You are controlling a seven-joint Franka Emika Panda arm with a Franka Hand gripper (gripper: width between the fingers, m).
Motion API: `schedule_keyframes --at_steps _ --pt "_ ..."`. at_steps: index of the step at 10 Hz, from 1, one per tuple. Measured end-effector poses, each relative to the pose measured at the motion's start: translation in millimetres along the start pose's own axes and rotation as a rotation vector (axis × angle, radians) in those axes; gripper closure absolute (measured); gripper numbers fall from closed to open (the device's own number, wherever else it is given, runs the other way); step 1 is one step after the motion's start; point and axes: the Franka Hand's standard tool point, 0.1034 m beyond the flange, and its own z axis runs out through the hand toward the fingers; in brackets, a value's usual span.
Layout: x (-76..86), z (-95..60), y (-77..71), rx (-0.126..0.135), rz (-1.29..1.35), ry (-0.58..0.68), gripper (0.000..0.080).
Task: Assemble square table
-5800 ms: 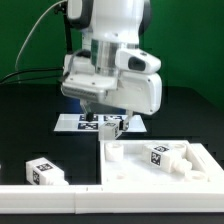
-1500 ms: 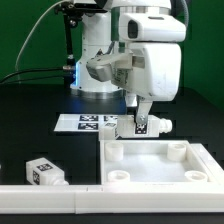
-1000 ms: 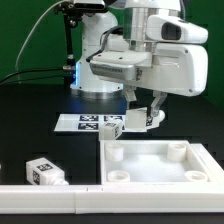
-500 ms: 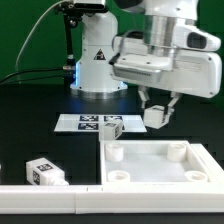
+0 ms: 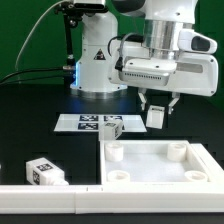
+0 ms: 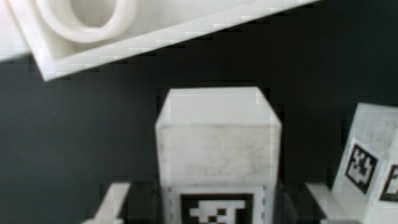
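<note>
Foreground holds a long white rail running across the black table. Just behind the rail, toward the exterior view's left, a loose leg lies on its side with a black-and-white tag facing forward. On the exterior view's right, the square slab lies flat on the table with its raised rim up and round holes showing in its corners. Its near edge sits close against the rail.

Beyond the slab's far edge, the marker board lies flat on the dark surface. A second leg lies on its side by the board's near edge, near the slab's far corner.

Slightly to the exterior view's right of it, the tool hangs above the table, closed on the held leg. That leg is lifted clear of the table and touches neither the slab nor the second leg.

In the wrist view the held leg sits squarely between the two fingers, with its tagged face toward the camera. Bare black table lies beyond it, then a slab corner with its hole.

Farther back stands the arm's white base, showing a small blue light. A green curtain closes off the room behind it, with a dark cable crossing in front.
</note>
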Motion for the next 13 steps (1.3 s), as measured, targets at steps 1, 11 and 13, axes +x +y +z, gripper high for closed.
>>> schedule_keyframes --at_steps 1,11,13 --pt "21.0 11.9 6.6 0.004 0.081 0.020 0.0520" --pt "53.0 39.6 7.9 0.038 0.144 0.095 0.0408" --pt "35.3 26.6 -2.3 0.035 0.235 0.060 0.0273"
